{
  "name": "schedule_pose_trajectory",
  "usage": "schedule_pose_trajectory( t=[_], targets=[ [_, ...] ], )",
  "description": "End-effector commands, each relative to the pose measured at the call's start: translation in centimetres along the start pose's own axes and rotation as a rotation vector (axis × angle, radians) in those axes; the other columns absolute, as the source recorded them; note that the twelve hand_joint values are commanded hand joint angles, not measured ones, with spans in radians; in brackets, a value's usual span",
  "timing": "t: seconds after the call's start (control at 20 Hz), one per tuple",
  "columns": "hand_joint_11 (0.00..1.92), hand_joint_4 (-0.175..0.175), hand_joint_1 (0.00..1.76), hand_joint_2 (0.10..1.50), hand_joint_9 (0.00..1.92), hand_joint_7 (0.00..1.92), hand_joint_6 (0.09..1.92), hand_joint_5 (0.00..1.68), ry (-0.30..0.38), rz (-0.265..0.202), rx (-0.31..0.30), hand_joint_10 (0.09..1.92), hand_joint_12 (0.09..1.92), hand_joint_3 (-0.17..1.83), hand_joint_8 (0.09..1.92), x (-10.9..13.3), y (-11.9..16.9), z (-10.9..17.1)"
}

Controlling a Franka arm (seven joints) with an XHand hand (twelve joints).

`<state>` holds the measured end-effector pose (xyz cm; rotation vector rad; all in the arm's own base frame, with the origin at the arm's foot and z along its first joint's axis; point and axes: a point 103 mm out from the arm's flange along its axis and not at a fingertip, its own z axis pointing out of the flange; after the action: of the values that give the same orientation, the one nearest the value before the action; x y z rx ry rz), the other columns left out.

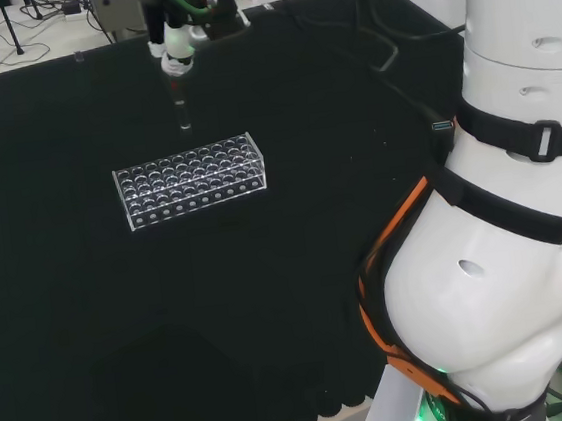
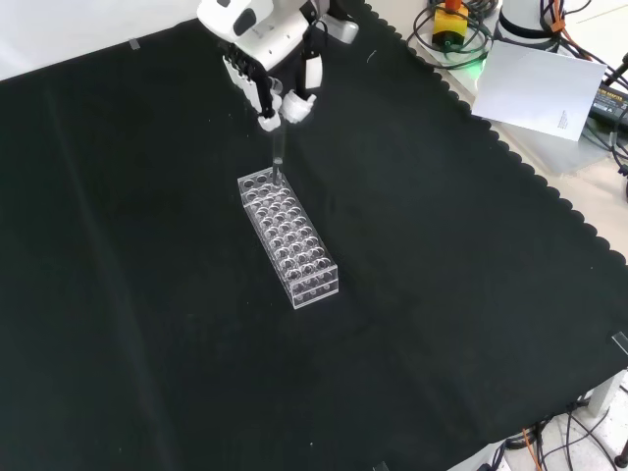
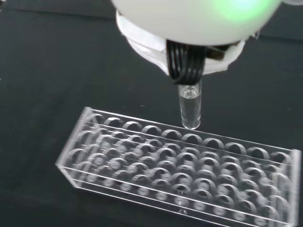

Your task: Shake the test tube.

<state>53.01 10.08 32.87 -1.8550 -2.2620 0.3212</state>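
The black and white robot hand (image 2: 267, 61) hung above the table (image 2: 147, 294), which was covered in black cloth, and its fingers (image 2: 297, 106) were curled in around the top of a slim clear glass test tube (image 2: 277, 157), pinching it there. The tube hung upright from the fingers, its rounded lower end free in the air. In the wrist view that end (image 3: 191, 124) sat just above one long edge of the clear plastic test-tube rack (image 3: 180, 172), apart from it and not inside any hole. In the front view the tube's tip fell over the rack's far end (image 2: 257, 183), and in the head view the tube (image 1: 181, 105) stood behind the rack (image 1: 189, 180), with the hand (image 1: 175, 43) above it. The rack was a long clear block with several rows of round holes, lying flat on the cloth near the middle of the table.
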Motion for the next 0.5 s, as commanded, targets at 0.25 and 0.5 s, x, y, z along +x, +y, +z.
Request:
schedule_pose_trajectory(
  t=[0.25, 0.5],
  targets=[
    [1.47, -0.175, 1.34, 0.57, 1.66, 1.50, 0.09, 1.47, -0.009, 0.023, -0.003, 0.59, 0.99, 0.71, 0.52, -1.3, -0.2, -0.3],
    [1.47, -0.175, 1.34, 0.57, 1.66, 1.50, 0.09, 1.47, 0.018, -0.026, -0.004, 0.59, 0.99, 0.71, 0.52, 1.2, 0.4, -0.1]
  ],
)
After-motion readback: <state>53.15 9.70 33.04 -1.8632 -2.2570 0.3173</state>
